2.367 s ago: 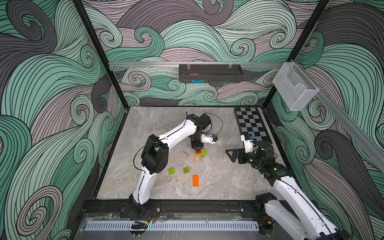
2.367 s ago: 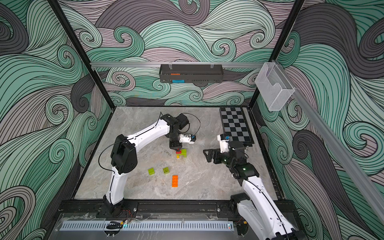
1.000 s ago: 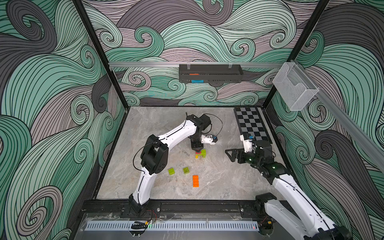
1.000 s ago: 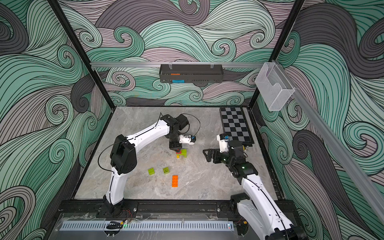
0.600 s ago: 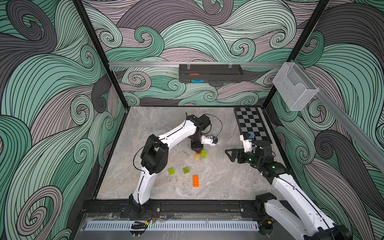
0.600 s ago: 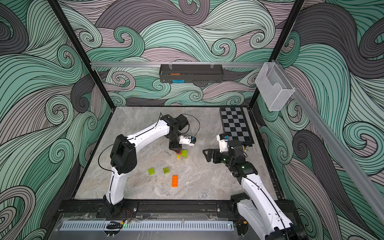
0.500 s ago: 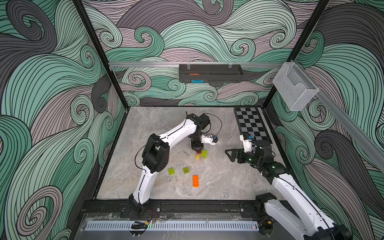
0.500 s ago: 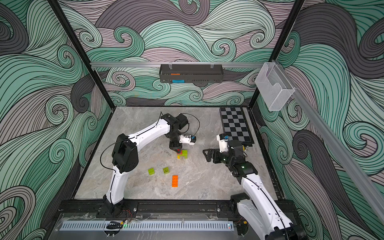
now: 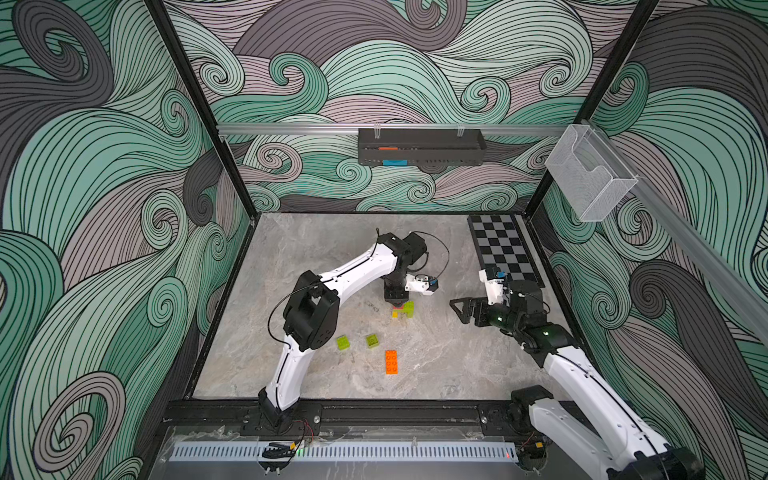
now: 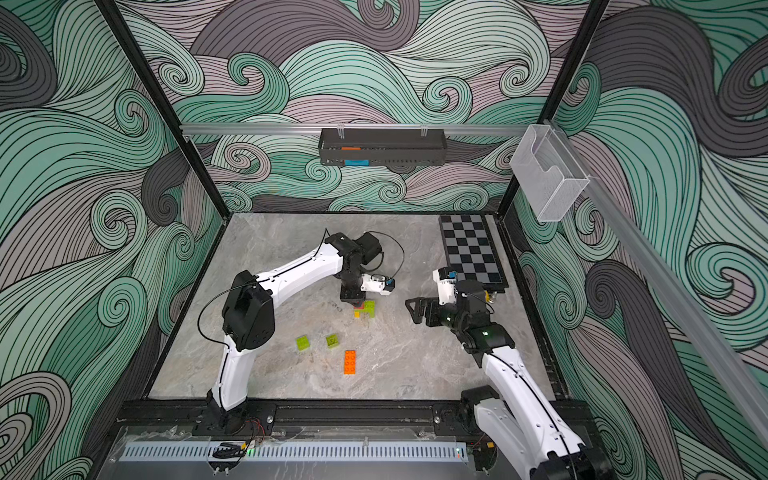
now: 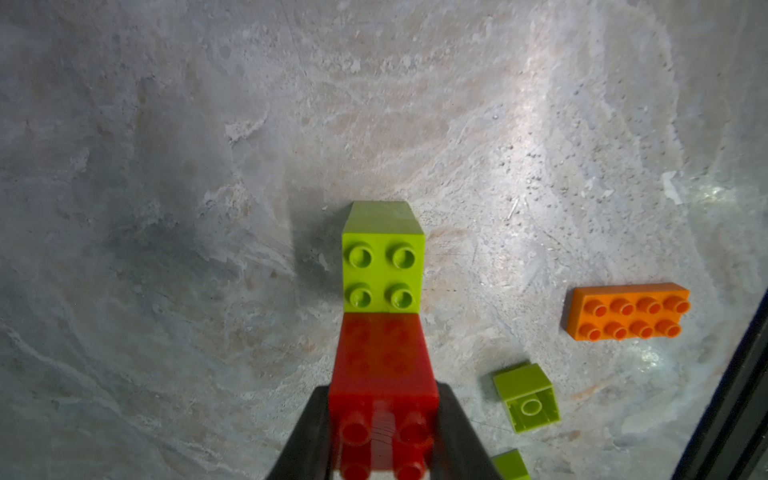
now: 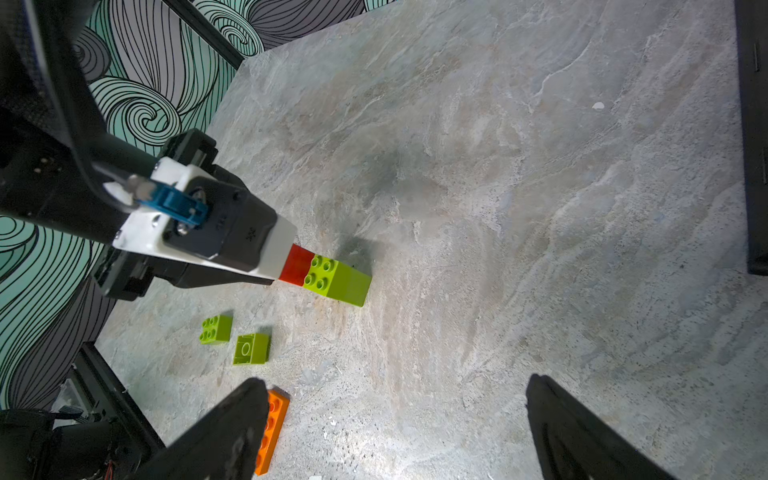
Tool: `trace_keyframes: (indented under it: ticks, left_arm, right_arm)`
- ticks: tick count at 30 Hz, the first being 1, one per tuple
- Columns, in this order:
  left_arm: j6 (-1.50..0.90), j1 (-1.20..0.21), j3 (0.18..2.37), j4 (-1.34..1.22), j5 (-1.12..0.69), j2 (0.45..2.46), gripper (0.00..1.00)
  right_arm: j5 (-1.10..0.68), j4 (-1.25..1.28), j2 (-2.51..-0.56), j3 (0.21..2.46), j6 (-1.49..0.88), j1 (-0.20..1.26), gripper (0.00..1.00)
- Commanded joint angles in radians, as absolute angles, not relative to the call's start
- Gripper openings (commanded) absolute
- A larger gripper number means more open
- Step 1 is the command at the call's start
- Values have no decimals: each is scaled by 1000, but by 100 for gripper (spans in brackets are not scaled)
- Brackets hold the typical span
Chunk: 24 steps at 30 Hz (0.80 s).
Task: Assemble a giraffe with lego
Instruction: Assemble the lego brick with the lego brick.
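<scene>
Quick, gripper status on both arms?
Left gripper: closed on the red brick.
Right gripper: open, holding nothing.

The left end effector [image 11: 382, 401] clamps red brick [image 11: 382, 357] touching green brick [image 11: 382, 270].

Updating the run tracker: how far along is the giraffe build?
Done: a small green, red and yellow stack looks joined. In hand: left gripper shut on its red brick. Left: two loose green bricks and the orange brick; right gripper open, empty.
</scene>
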State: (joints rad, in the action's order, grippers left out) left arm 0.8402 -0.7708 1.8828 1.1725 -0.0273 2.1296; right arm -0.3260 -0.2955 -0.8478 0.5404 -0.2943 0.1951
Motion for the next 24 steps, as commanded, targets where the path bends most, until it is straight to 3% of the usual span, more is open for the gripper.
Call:
trace_keyframes:
  ticks: [1, 9, 12, 14, 17, 20, 24]
  left_arm:
    - [853, -784, 1824, 1146, 86, 2254, 0]
    - [842, -781, 1877, 1221, 68, 2324, 2]
    - [844, -777, 1893, 1223, 54, 2295, 24]
    - [843, -774, 1917, 1220, 49, 2262, 47]
    - [839, -771, 1967, 1215, 45, 2199, 67]
    - [823, -763, 2012, 1208, 37, 2119, 80]
    - [791, -736, 2042, 1200, 14, 1995, 89]
  right_arm:
    - [-340, -284, -848, 538, -289, 190, 99]
    - [-342, -284, -839, 534, -291, 191, 99]
    - [-344, -284, -837, 535, -290, 191, 99]
    - [-347, -285, -835, 538, -291, 190, 99]
    - [-360, -291, -828, 546, -293, 191, 99]
    - [-358, -316, -817, 566, -301, 195, 99]
    - [-315, -391, -803, 608, -341, 257, 99]
